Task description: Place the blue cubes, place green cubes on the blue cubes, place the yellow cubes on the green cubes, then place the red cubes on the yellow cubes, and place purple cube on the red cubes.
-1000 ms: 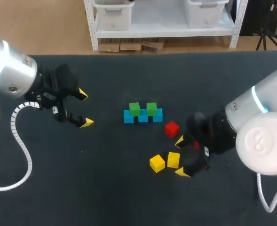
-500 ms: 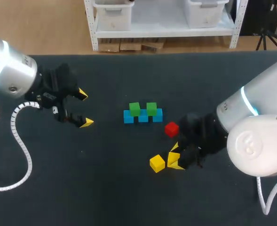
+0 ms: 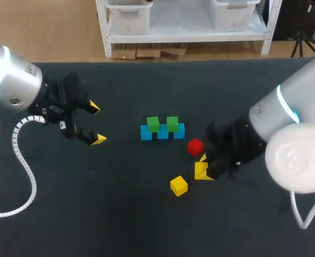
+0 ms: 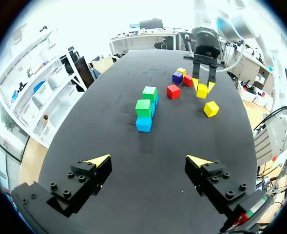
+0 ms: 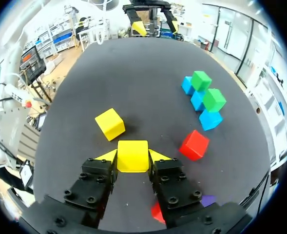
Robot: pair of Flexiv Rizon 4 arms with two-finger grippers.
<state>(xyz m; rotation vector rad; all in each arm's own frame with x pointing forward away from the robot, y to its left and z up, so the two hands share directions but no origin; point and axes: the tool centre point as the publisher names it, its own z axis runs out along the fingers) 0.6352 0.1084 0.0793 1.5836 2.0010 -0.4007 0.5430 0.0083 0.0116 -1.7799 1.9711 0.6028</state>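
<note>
Yellow is the layer in hand. In the head view, the right gripper (image 3: 204,167) is closed on a yellow cube (image 3: 200,171), just beside the red cube (image 3: 195,146). It probably goes onto the green cubes (image 3: 153,123), which sit on the row of blue cubes (image 3: 162,133) as its base. The left gripper (image 3: 95,124) hangs well apart, fingers wide and empty, seemingly parked there to leave room. In the left wrist view, a purple cube (image 4: 177,77) waits beyond the red one, as it is needed last. The right wrist view shows both fingers pressing opposite sides of the cube. The second yellow cube (image 5: 109,123) lies near on the table (image 5: 133,73).
</note>
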